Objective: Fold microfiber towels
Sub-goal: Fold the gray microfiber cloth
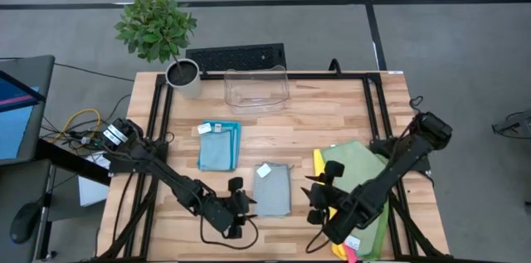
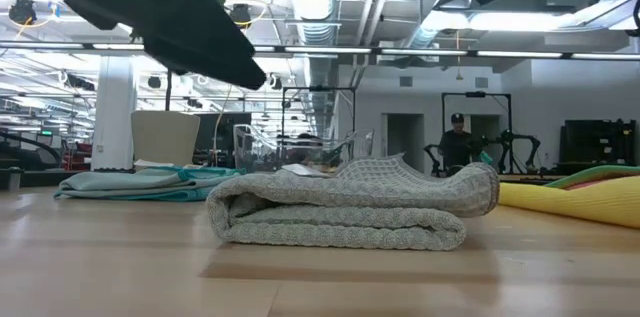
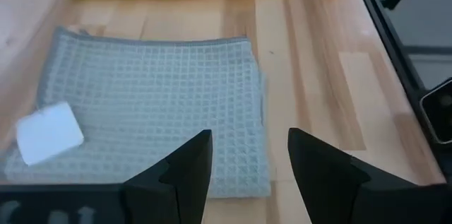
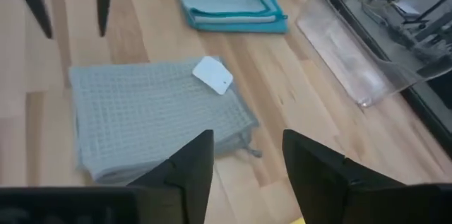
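High view looks straight down; low view level across; both wrist views share the grey towel [image 3: 152, 104].

two matte black jointed arms, slim links joined by bulkier rounded housings. the left gripper [image 3: 246, 171] and right gripper [image 4: 244, 164] each end in two dark, wedge-shaped fingers. thin black cables loop beside each wrist.
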